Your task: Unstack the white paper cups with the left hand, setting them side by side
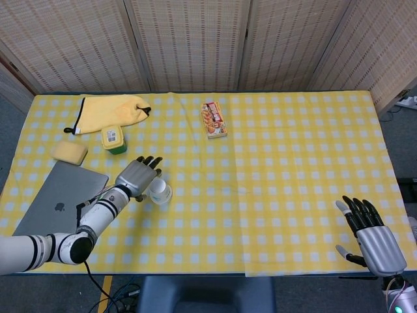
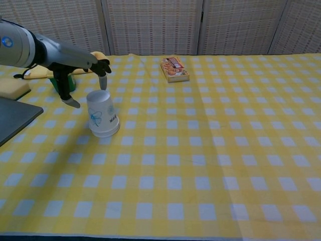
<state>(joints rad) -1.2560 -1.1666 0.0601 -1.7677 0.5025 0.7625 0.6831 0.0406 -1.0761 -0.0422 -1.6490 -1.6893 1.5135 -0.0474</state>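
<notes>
Cups: the white paper cups (image 2: 102, 114) stand upside down as one stack, left of centre in the chest view, a blue flower printed on the side; matte, tapered, rim down on the cloth.
Left hand: the left hand (image 1: 139, 175) hangs over the stack from the left, metal-grey palm, dark fingers (image 2: 102, 80) spread wide and pointing down around the top; holding nothing, and whether a fingertip touches the cup I cannot tell.
Right hand: the right hand (image 1: 373, 240) sits at the lower right of the head view, fingers apart, holding nothing.
Table: yellow-and-white checked cloth (image 1: 293, 163), flat with a faint seam.
Upper left: soft yellow cloth (image 1: 111, 111), small green tub with a yellow lid (image 1: 113, 139), yellow sponge (image 1: 70, 152).
Left edge: closed grey laptop (image 1: 60, 199).
Upper centre: flat snack packet (image 1: 214, 119).
</notes>
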